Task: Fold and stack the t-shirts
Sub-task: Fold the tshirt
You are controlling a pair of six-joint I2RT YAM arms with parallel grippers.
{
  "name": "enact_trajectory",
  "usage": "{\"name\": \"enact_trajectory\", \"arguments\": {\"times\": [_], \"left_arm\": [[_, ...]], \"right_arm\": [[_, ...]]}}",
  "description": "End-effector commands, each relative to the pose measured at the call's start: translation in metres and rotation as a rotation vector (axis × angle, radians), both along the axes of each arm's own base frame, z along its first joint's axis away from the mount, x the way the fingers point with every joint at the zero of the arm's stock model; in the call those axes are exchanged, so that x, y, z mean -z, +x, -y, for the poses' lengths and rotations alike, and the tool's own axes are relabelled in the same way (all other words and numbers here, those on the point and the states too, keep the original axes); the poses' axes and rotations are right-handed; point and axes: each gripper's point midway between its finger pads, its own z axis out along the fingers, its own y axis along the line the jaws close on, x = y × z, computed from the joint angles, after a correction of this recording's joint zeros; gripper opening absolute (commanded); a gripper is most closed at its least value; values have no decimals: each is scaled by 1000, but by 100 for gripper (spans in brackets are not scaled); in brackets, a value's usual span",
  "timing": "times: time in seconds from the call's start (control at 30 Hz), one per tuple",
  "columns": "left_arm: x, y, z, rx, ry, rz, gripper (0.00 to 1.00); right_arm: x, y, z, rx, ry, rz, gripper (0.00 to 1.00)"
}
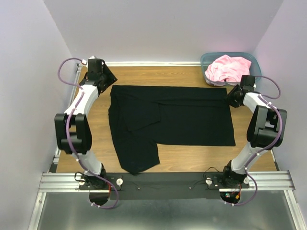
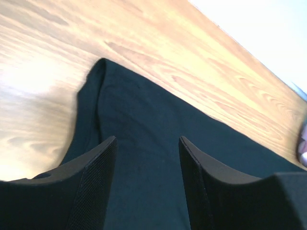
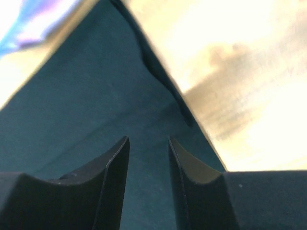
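Observation:
A large black t-shirt (image 1: 172, 120) lies spread on the wooden table, its left part folded over and a sleeve hanging toward the near edge. My left gripper (image 1: 109, 82) hovers at the shirt's far left corner. In the left wrist view it (image 2: 147, 140) is open over black cloth (image 2: 144, 105), with nothing between the fingers. My right gripper (image 1: 232, 97) sits at the far right corner. Its jaws (image 3: 148, 139) stand apart above the cloth (image 3: 81, 96), near the shirt's edge. A pink t-shirt (image 1: 228, 68) lies crumpled in the bin.
The teal plastic bin (image 1: 254, 63) stands at the back right corner, close behind my right wrist. Bare wood (image 1: 206, 155) shows along the near side. Walls enclose the table at the left, back and right.

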Motion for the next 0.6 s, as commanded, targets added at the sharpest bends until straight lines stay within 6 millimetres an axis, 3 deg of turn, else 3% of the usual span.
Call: {"name": "enact_trajectory", "arguments": {"times": [0.0,0.03,0.07,0.13,0.17,0.23,0.27,0.4,0.57], "left_arm": [[-17,-35,-7,3,109,19,62],[-5,-48,-6,8,120,-10,62],[-16,-57,-8,1,132,17,62],[-5,-77,-8,8,154,-11,62],[-15,-85,-10,-2,163,17,63],[-6,-101,-12,1,180,-1,63],[-12,-107,-14,-8,191,18,63],[-3,-128,-20,-13,216,-8,63],[3,-139,-20,-10,213,-19,62]], "right_arm": [[22,-20,7,108,15,-76,45],[25,-20,8,122,23,-80,45],[26,-19,8,128,26,-82,45],[31,-19,9,148,29,-92,45],[31,-17,10,150,30,-90,45],[32,-13,11,157,33,-90,45],[33,-12,11,158,32,-90,45],[39,-7,13,172,36,-99,45],[44,-6,17,190,21,-105,45]]}}
